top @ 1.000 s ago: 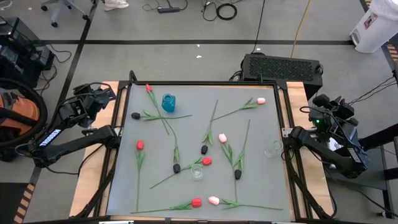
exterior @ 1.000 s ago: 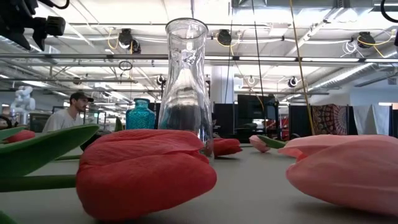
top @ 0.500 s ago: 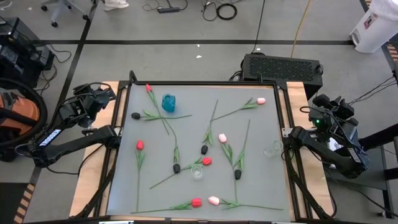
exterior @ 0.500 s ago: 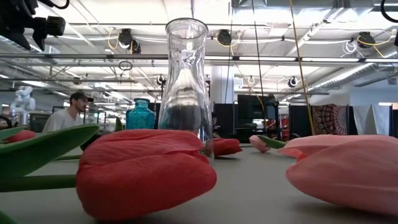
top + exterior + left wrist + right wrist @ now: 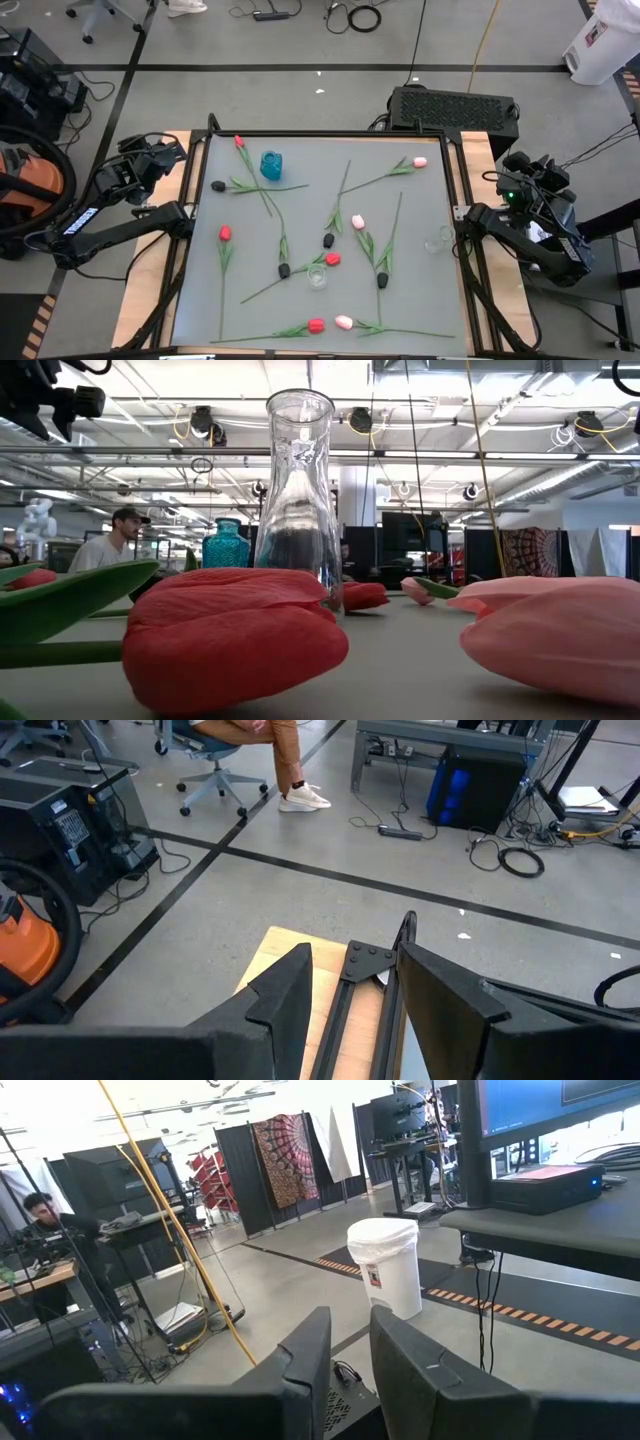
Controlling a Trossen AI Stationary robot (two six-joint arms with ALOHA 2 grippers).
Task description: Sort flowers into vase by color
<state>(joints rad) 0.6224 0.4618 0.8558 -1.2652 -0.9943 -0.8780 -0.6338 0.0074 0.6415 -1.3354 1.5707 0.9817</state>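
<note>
Left pincer (image 5: 160, 152): I see it parked off the tabletop's left edge, beside the far-left corner; in its wrist view the two dark fingers (image 5: 285, 1000) stand spread with a clear gap, nothing between them.
Tabletop (image 5: 300, 210): grey mat in a dark frame; the flowers lie scattered flat across it, none in a vase.
Left-side flowers: a red tulip (image 5: 239, 142) near the far-left corner; a black tulip (image 5: 218, 186) just below it with its stem running right; a second red tulip (image 5: 225, 233) lower down, its stem pointing toward the near edge.
Blue vase (image 5: 271, 165): upright, near the far-left corner, just right of the first red tulip; empty as far as I can tell.
Middle flowers: two black heads (image 5: 328, 240) near the centre; a red head (image 5: 333, 259) just beside the clear vase; a pink head (image 5: 357, 222) right of centre; another black head (image 5: 381, 281) below it.
Clear vase (image 5: 300, 500): upright near the middle; it looms tall in the low view, behind a red tulip head (image 5: 235, 635).
Near edge: a red head (image 5: 316, 325) and a pink head (image 5: 343, 322) lie almost touching.
Far right: a pink tulip (image 5: 420, 162) near the far-right corner; a small clear glass (image 5: 438, 241) near the right edge.
Right pincer (image 5: 520, 162): off the tabletop's right edge, pointing away into the room; its fingers (image 5: 305, 1355) sit narrowly apart, pinching nothing.
</note>
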